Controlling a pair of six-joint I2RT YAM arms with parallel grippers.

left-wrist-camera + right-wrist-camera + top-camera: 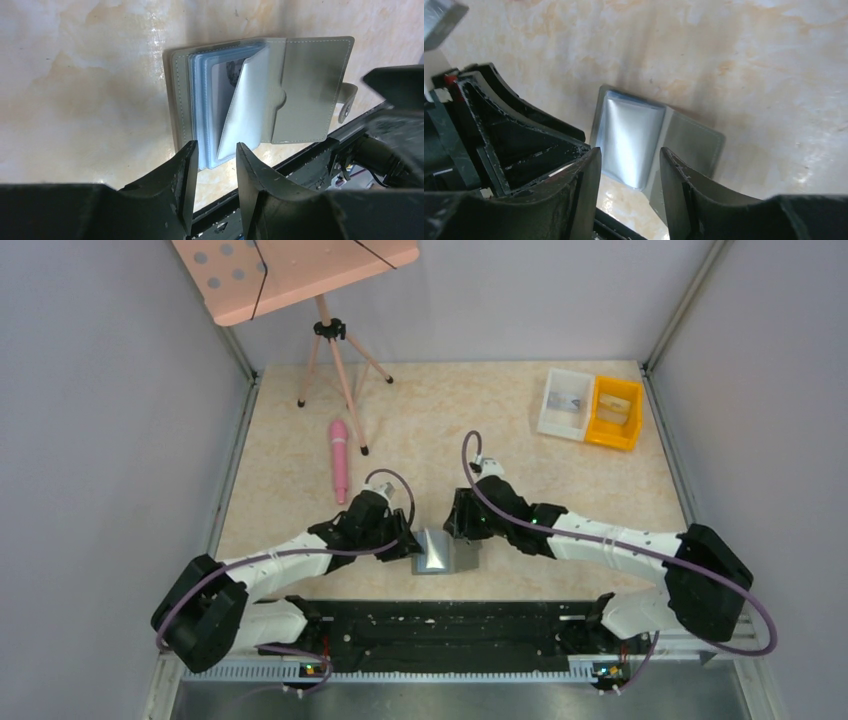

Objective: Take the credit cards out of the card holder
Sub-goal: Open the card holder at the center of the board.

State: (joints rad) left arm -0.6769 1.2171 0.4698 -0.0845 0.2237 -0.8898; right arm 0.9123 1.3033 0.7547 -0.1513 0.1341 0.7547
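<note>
The card holder (pixel 440 552) lies open like a book on the table near the front edge, between my two grippers. In the left wrist view the card holder (pixel 305 95) shows grey covers, a snap tab, and pale blue plastic sleeves (pixel 215 100) with one leaf standing up; a card shows inside a sleeve. My left gripper (pixel 215 155) is partly open, at the sleeves' near edge. My right gripper (pixel 630 165) is open and empty above the card holder (pixel 694 140), over its shiny sleeves (pixel 629 135). In the top view the left gripper (pixel 405 545) and right gripper (pixel 462 530) flank the holder.
A white bin (pixel 565 403) and a yellow bin (pixel 615 412) stand at the back right. A pink stick (pixel 340 458) lies at the left, beside a pink tripod (pixel 335 360) holding a pink board. The black base rail (pixel 440 630) runs along the front edge.
</note>
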